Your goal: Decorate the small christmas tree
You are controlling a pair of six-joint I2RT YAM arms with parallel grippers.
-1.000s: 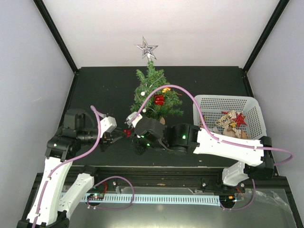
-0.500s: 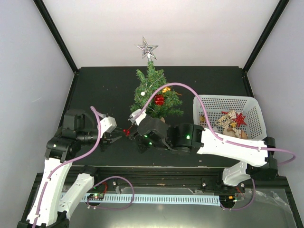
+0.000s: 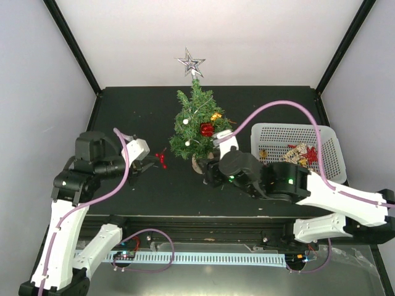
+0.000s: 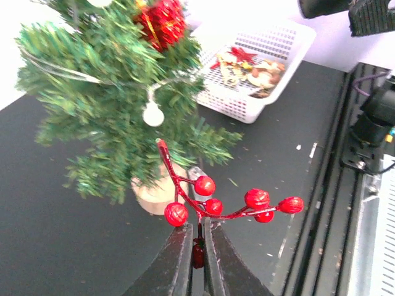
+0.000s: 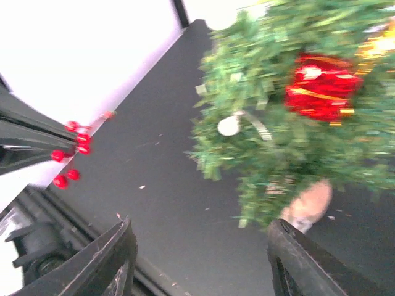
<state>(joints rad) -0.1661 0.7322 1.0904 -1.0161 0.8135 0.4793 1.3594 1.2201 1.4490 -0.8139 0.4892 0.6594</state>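
My left gripper [image 4: 197, 233] is pinched on the stem of a red berry sprig [image 4: 213, 206]; my right gripper [image 5: 200, 250] gapes empty — the small christmas tree [image 3: 197, 123] stands upright mid-table, just left of the white basket [image 3: 258, 132]

open tabletop [image 3: 129, 117] left of tree [image 3: 197, 123]

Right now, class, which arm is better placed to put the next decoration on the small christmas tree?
Left. The left arm has its jaws shut on a red berry sprig, with the small christmas tree straight ahead. The right arm has open, empty jaws.
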